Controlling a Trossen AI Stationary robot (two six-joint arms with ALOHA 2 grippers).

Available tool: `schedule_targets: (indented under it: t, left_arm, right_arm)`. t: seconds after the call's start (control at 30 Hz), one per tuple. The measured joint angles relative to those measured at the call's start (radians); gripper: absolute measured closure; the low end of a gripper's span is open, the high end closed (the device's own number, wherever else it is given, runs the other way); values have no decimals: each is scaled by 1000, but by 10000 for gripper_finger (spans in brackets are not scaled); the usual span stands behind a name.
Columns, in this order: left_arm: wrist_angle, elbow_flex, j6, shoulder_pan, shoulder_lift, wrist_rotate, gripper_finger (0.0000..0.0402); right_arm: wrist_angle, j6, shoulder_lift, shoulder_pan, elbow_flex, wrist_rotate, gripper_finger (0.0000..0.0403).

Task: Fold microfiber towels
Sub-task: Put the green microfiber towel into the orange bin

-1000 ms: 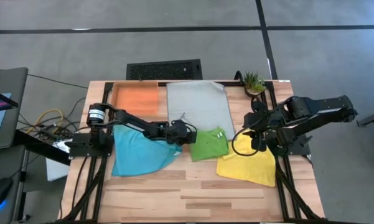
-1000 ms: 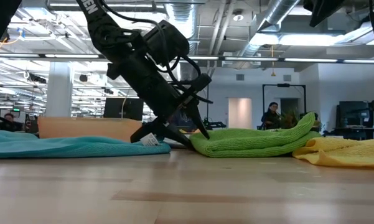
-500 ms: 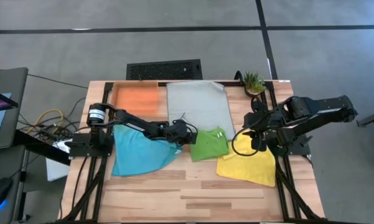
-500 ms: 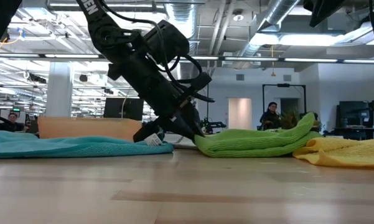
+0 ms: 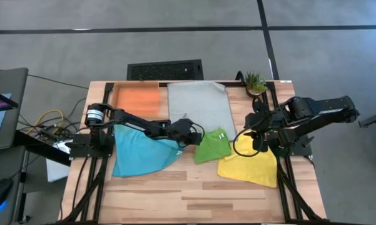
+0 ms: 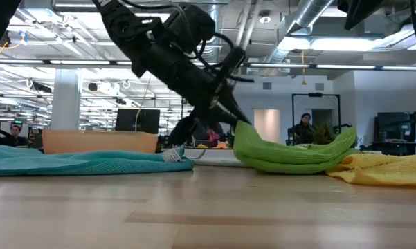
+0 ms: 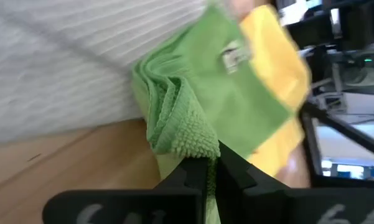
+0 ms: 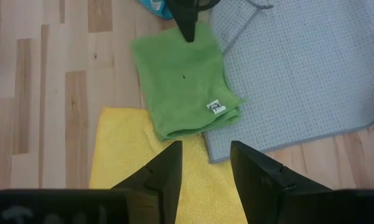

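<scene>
High view looks straight down on the whole table point(image 5: 175, 194); low view sits at tabletop height, facing the room. Left wrist view is close on the green towel point(image 7: 236, 106); right wrist view looks down on it from farther off

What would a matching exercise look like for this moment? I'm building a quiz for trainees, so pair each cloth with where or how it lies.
Things:
1. lime green microfiber towel
2. sky blue microfiber towel
3. pale grey microfiber towel
4. yellow microfiber towel

States:
A. spread flat at the table's far side, beside the shallow orange rectangular tray
B. lying under the right gripper, which is open
C. folded, one edge pinched and raised by the left gripper
D. loosely spread under the left arm

Pairs: 1-C, 2-D, 3-A, 4-B
</scene>
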Motion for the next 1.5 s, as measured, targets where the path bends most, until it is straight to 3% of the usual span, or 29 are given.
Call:
schedule_targets:
  t: [0.33,0.63,1.1,1.5]
  left_arm:
    - [-234,123,90,2,-58,4,401]
    - [-575,242,141,2,-177,-120,401]
    - [-804,272,146,43,-410,-292,401]
    - [-1003,271,223,201,-613,-323,401]
  right_arm:
    - [-7,0,0,0,0,0,244]
    - [-6,-23,0,0,0,0,244]
    - [1,-100,0,0,0,1,244]
    - [13,-130,0,0,0,49,244]
